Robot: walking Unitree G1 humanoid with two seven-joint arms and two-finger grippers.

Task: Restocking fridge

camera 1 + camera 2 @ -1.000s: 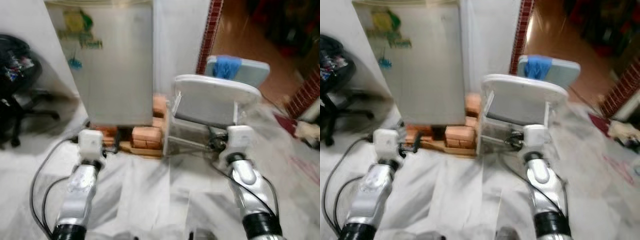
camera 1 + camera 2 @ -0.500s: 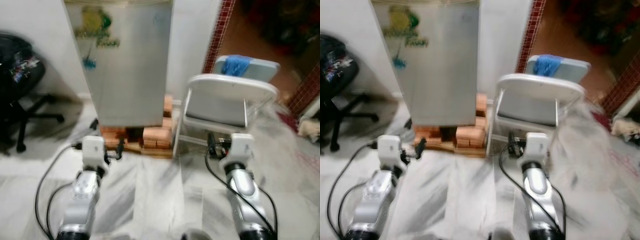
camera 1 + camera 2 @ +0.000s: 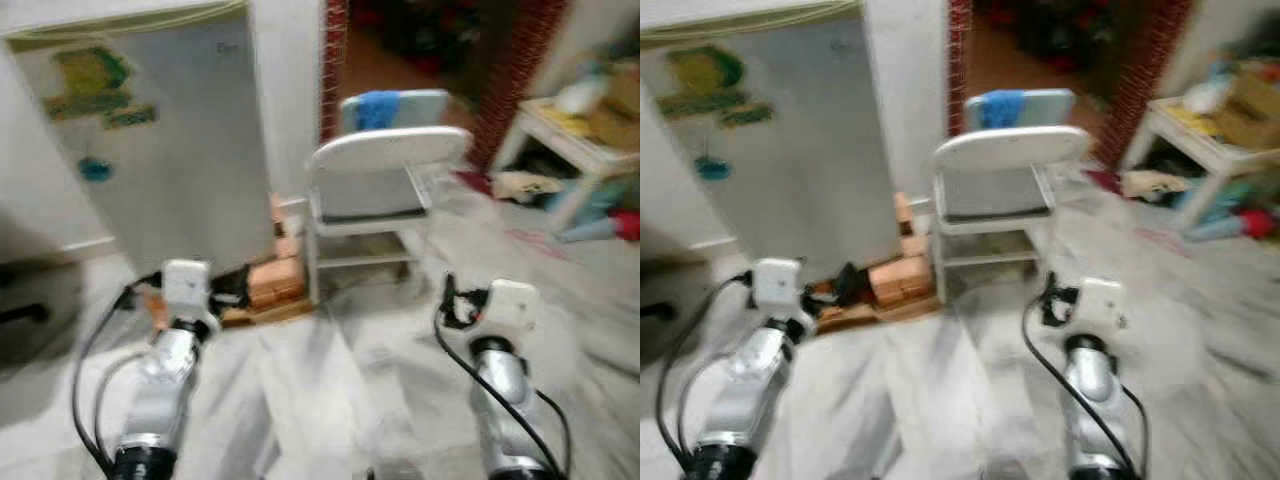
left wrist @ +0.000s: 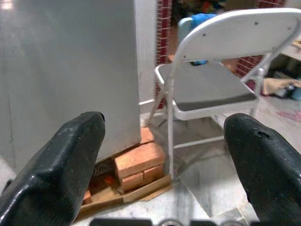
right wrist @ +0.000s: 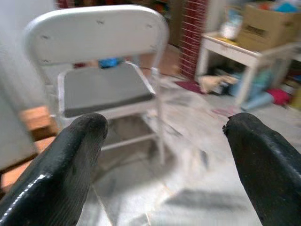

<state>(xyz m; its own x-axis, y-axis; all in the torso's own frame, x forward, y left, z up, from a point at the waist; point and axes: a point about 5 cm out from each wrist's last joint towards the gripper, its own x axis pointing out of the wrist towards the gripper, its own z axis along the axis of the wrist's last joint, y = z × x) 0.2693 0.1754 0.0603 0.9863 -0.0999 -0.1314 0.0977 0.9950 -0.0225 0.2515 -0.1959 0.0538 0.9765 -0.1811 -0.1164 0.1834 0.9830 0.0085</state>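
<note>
Two silver arms reach forward over a pale marbled floor [image 3: 330, 400] with a glossy, streaked surface. The left tool [image 4: 164, 155] and the right tool [image 5: 164, 155] both stand wide, their rounded black fingers [image 4: 61, 155] far apart and empty. The tall grey fridge with a smooth matt door [image 3: 160, 150] stands ahead of the left arm, door shut, with yellow and green stickers [image 3: 90, 80] on its upper part; it rests on rough orange bricks [image 4: 138, 165] laid on a flat wooden board [image 4: 141, 190]. The left tool is near the fridge's lower corner but apart from it. Just beside the fridge, toward the right, stands a white metal folding chair with a grey padded seat [image 3: 375, 190]; a blue cloth [image 3: 377, 108] lies behind its rounded back. The right tool points toward this chair. Farther right, a low white table [image 3: 1200, 140] carries a brown cardboard box [image 5: 268, 21]. Open floor lies between the arms and the chair.
</note>
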